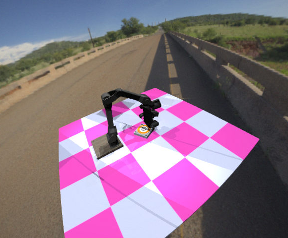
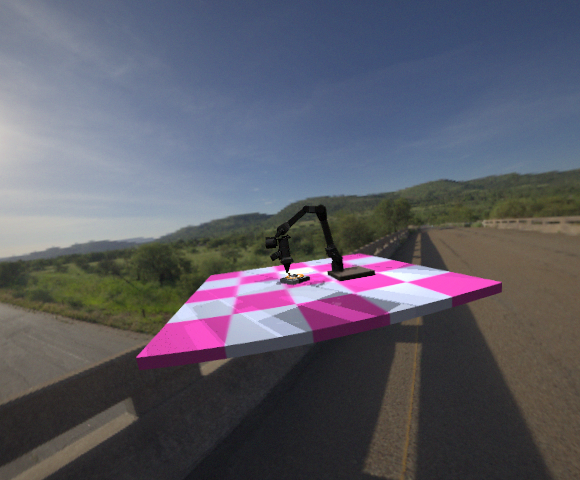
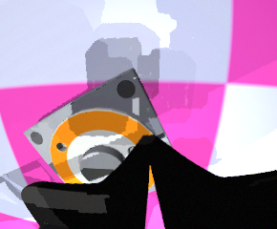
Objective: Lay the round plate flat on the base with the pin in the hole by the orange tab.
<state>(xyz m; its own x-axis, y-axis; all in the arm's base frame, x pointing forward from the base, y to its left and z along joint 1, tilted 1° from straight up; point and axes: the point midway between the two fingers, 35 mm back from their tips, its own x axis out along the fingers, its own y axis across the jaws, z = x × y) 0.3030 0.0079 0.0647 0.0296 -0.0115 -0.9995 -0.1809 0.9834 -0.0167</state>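
The round plate, an orange ring around a white middle, sits on the grey square base around the grey post. It also shows small in the exterior view. My gripper is shut and empty, pointing down, its tips low at the plate's edge on the side away from the arm's foot. Contact cannot be told. A small dark hole shows in the ring's left part. The orange tab and the pin cannot be made out; the fingers hide part of the plate. Its tilt is unclear.
The arm's foot stands on a dark board near the grey base. Both are on a pink and white checkered table. Dark round marks show at the base's corners.
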